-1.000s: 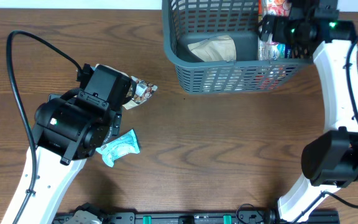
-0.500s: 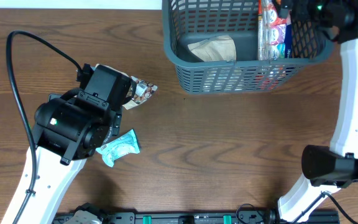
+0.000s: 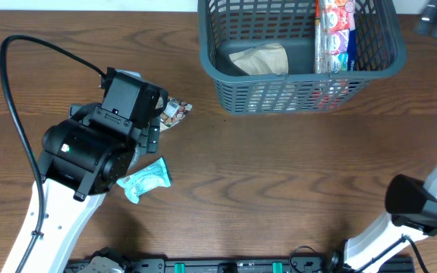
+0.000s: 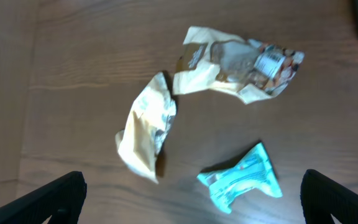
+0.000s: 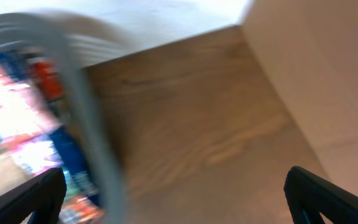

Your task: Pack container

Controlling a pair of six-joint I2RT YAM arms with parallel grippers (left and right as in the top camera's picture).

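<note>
A brown wooden table point(image 3: 279, 189) fills every view. The left pincer point(image 4: 194, 196) stands wide open and empty. Its wrist camera shows three packets on the wood ahead of the fingers: a teal packet point(image 4: 241, 183) nearest, toward the right finger, a crumpled cream packet point(image 4: 148, 130) just beyond the left finger, and a printed packet point(image 4: 235, 62) farthest out. From overhead the arm hides the cream one. The container point(image 3: 294, 95) lies well away from this pincer, at the table's far edge, with a tan packet point(image 3: 260, 59) and colourful packets point(image 3: 332, 38) inside. The right pincer point(image 5: 179, 202) is also spread wide and holds nothing; its blurred view has the container's rim just to its left.
</note>
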